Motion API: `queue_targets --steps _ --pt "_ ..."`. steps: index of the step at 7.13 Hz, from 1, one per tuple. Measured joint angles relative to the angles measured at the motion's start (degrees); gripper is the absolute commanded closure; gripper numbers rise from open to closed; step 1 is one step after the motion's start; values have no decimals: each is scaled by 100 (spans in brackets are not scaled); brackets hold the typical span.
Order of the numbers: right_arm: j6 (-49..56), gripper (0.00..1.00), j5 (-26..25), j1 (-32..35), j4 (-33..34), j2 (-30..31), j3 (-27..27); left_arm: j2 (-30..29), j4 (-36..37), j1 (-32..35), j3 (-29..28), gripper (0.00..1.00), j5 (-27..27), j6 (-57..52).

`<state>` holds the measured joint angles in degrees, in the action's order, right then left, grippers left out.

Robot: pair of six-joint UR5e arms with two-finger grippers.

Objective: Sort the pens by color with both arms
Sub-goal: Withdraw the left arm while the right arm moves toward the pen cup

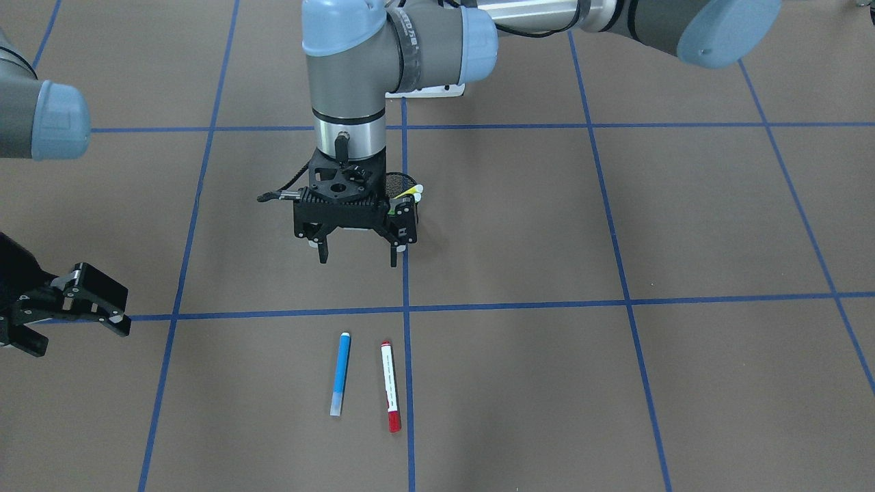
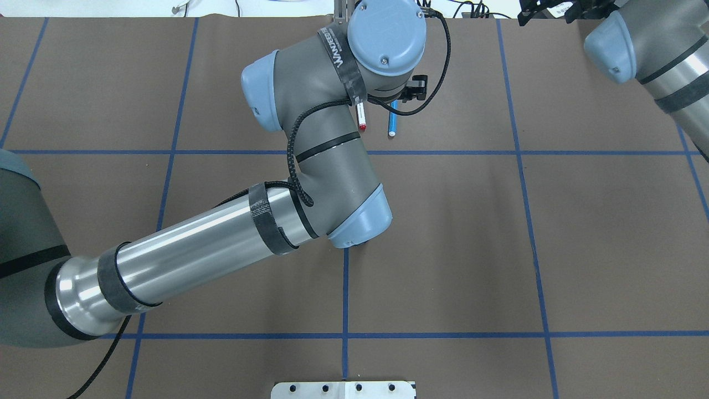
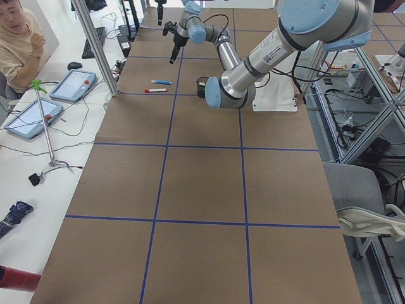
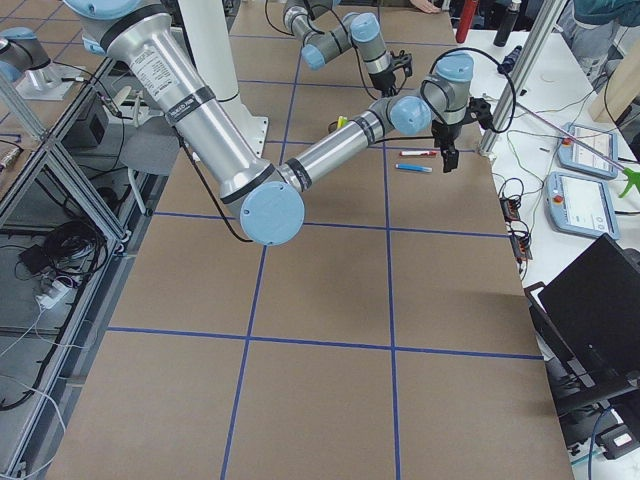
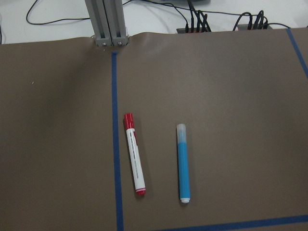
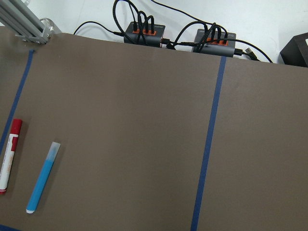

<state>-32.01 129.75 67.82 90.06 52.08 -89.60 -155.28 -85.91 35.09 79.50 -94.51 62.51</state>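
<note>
My left gripper [image 1: 358, 258] hangs over the counter [image 1: 615, 225] with its jaws spread wide and nothing between them, just in front of the black mesh cup [image 1: 400, 183]. A yellow pen [image 1: 409, 195] pokes out of the cup. The two loose pens lie on the operators' side of that gripper, ahead of its wrist camera. They are the blue pen [image 1: 340, 374] and the white pen with red caps [image 1: 389, 386]. They lie side by side but apart, both long axes running away from the robot, roughly along the blue tape line [image 1: 408, 355]. The red-capped one is just beside that line, and the blue one is on my right-arm side of it. The left jaws open across that axis, so I judge a drop forward and down onto either barrel needs little wrist turn. The left arm is clearly the nearer one. My right gripper [image 1: 75, 321] sits well off to the side, cut by the frame edge, and its jaws are open.
</note>
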Motion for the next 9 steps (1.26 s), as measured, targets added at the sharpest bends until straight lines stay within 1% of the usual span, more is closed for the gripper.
queue_targets --steps 1,2,3,5,6,7,8,9 --pt "-92 0 -8 -40 328 -123 -182 84 554 137 331 0 -431 -187" --pt "-183 0 -22 -127 522 -266 -281 300 962 304 709 0 -792 -573" --pt "-226 1 -102 -286 604 -419 -338 695 1231 465 1200 0 -1035 -984" --pt "-387 3 -630 -804 783 -660 -561 1522 1376 790 2097 0 -1445 -1642" --pt "-477 3 -838 -1061 1166 -886 -625 1852 1388 971 2448 0 -1656 -1894" --pt "-516 3 -991 -1303 1686 -1184 -635 2114 1391 1106 2712 0 -1767 -2154" --pt "-529 2 -1140 -1558 2194 -1480 -583 2323 1383 1209 2880 0 -1818 -2434" --pt "-627 1 -1245 -1819 2624 -1777 -406 2476 1367 1329 2973 0 -1888 -2703"
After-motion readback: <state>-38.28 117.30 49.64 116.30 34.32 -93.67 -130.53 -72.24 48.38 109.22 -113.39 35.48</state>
